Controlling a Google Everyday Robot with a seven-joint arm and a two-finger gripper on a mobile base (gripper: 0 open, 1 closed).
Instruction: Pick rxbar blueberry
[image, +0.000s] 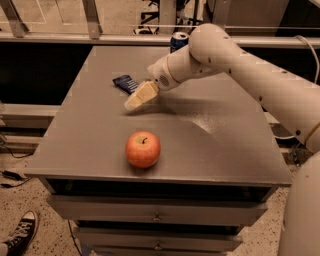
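The rxbar blueberry (125, 82), a small flat dark navy bar, lies on the grey table top (215, 145) toward the back left. My gripper (135, 101) reaches in from the right on the white arm, its pale fingers pointing down-left. It sits just right of and in front of the bar, overlapping the bar's near end in this view. I cannot tell whether it touches the bar.
A red apple (143, 149) stands near the table's front edge. An upright blue drink can (178, 41) stands at the back edge, partly behind my arm. Drawers sit under the table top. A person's shoe (20, 235) is on the floor at lower left.
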